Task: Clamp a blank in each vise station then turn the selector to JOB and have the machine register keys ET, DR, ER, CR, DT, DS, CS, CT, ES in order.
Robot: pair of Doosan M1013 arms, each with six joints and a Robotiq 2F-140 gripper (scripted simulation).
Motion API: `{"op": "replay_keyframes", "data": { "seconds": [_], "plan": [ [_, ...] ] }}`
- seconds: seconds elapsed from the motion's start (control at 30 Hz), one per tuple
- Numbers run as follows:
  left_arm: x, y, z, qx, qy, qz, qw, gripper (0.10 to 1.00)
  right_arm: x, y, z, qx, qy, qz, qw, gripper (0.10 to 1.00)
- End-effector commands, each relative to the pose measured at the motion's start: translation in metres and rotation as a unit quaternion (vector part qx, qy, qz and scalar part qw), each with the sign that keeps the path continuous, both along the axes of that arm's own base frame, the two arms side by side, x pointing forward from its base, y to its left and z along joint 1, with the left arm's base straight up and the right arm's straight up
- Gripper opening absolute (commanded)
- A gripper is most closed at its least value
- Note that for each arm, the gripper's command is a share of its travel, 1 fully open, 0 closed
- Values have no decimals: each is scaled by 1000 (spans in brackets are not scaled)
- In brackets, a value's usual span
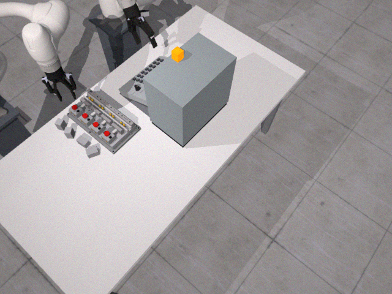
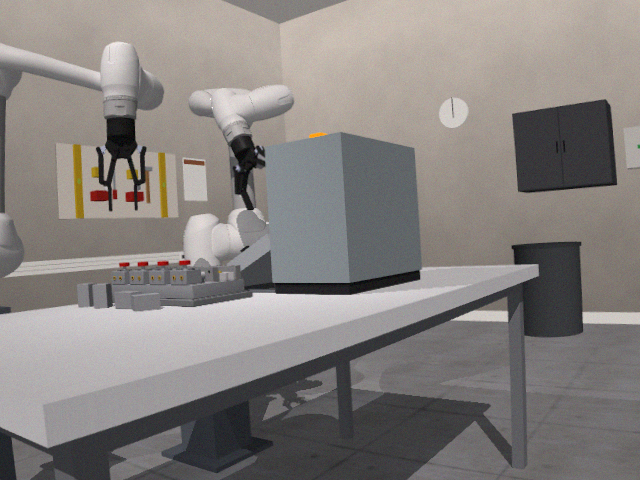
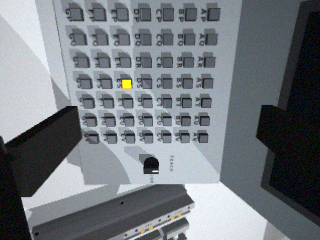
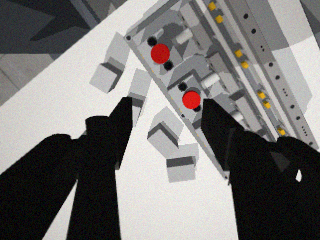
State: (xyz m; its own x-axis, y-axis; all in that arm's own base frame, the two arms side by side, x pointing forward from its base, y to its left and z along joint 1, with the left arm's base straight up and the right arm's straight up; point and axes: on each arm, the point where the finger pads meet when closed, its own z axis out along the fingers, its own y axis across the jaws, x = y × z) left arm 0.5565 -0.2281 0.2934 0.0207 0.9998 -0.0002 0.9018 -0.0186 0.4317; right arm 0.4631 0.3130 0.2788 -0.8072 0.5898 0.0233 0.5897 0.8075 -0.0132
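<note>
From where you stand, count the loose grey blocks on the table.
4 blocks, all on the table in a row along the red-knobbed side of the vise fixture.

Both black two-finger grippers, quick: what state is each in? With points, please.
Left gripper (image 1: 145, 45) (image 2: 249, 208): open, nothing between its fingers.
Right gripper (image 1: 68, 98) (image 2: 123, 209) (image 4: 167, 135): partly open, holding nothing.
</note>
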Motion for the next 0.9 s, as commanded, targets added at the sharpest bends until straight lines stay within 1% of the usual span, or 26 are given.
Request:
{"op": "replay_keyframes", "data": {
  "seconds": [0.0,0.03,0.07,0.13,0.2,0.23,0.63,0.73,0.87],
  "plan": [
    [0,0,1,0,-1,0,1000,1000,-43,-53,-15,-2,-7,-139,990,460],
    [0,0,1,0,-1,0,1000,1000,-51,-62,-32,-3,-7,-171,985,460],
    [0,0,1,0,-1,0,1000,1000,-55,-67,-54,-3,-8,-205,979,460],
    [0,0,1,0,-1,0,1000,1000,-61,-75,-90,-4,-13,-265,964,460],
    [0,0,1,0,-1,0,1000,1000,-66,-82,-123,-5,-13,-265,964,460],
    [0,0,1,0,-1,0,1000,1000,-67,-84,-135,-5,-13,-265,964,460],
    [0,0,1,0,-1,0,1000,1000,-67,-84,-140,-5,-13,-265,964,460],
    [0,0,1,0,-1,0,1000,1000,-67,-84,-147,-5,-13,-265,964,460],
    [0,0,1,0,-1,0,1000,1000,-67,-84,-161,-5,-13,-265,964,460]
  ]
}}
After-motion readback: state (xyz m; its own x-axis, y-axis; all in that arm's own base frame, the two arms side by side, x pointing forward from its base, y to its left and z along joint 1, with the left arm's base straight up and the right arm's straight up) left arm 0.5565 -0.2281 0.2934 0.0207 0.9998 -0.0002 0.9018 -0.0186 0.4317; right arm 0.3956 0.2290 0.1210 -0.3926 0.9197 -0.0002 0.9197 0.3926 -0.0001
